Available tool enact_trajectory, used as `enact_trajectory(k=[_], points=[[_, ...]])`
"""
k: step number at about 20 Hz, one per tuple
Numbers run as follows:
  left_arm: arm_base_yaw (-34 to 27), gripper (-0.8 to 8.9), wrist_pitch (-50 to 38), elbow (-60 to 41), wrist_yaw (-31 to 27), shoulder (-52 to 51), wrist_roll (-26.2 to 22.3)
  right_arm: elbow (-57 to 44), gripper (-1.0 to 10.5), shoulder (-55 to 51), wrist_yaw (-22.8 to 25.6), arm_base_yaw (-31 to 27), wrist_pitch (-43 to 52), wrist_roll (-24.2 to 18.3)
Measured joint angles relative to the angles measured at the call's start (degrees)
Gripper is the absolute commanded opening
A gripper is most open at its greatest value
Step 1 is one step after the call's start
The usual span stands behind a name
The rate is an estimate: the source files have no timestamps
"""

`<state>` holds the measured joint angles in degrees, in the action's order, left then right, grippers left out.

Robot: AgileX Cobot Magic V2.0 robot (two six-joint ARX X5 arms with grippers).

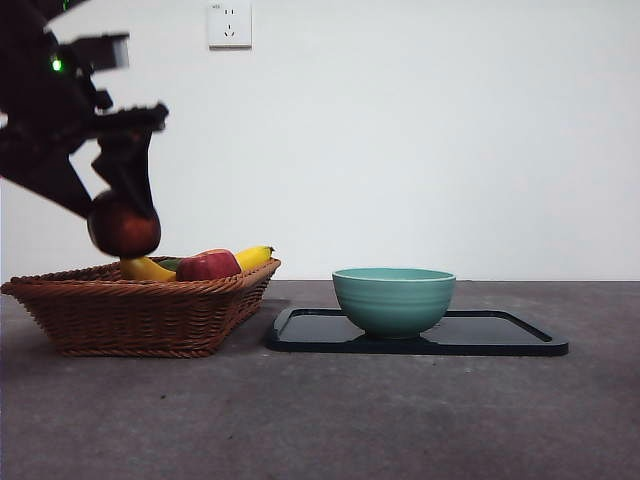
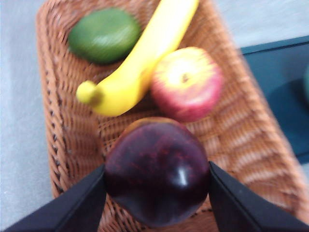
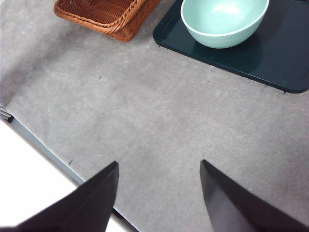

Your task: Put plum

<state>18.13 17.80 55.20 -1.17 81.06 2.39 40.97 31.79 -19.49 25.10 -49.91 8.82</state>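
My left gripper [image 2: 157, 181] is shut on the plum [image 2: 155, 171], a glossy dark maroon fruit, and holds it just above the wicker basket [image 2: 53, 125]. In the front view the plum [image 1: 124, 227] hangs under the dark arm, over the basket's [image 1: 140, 310] left part. A teal bowl [image 1: 393, 298] stands on a dark tray [image 1: 500, 335] to the right of the basket. My right gripper [image 3: 159, 191] is open and empty above bare table, near the table's edge.
In the basket lie a red apple [image 2: 187, 83] with a yellow patch, a banana [image 2: 140, 63] and a green fruit [image 2: 104, 35]. The right wrist view shows the basket's corner [image 3: 108, 14], the bowl [image 3: 223, 20] and the tray [image 3: 270, 58].
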Motion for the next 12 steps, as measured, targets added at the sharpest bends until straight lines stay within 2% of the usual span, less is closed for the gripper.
enact_trajectory(k=[6, 12], points=[[-0.4, 2.47, -4.6, 0.0, 2.6, 7.9, -0.1, 0.0, 2.7, 0.0, 0.2, 0.0, 0.0, 0.0], [-0.4, 2.55, -6.3, -0.1, 2.8, 11.6, -0.1, 0.0, 2.7, 0.0, 0.2, 0.0, 0.0, 0.0]])
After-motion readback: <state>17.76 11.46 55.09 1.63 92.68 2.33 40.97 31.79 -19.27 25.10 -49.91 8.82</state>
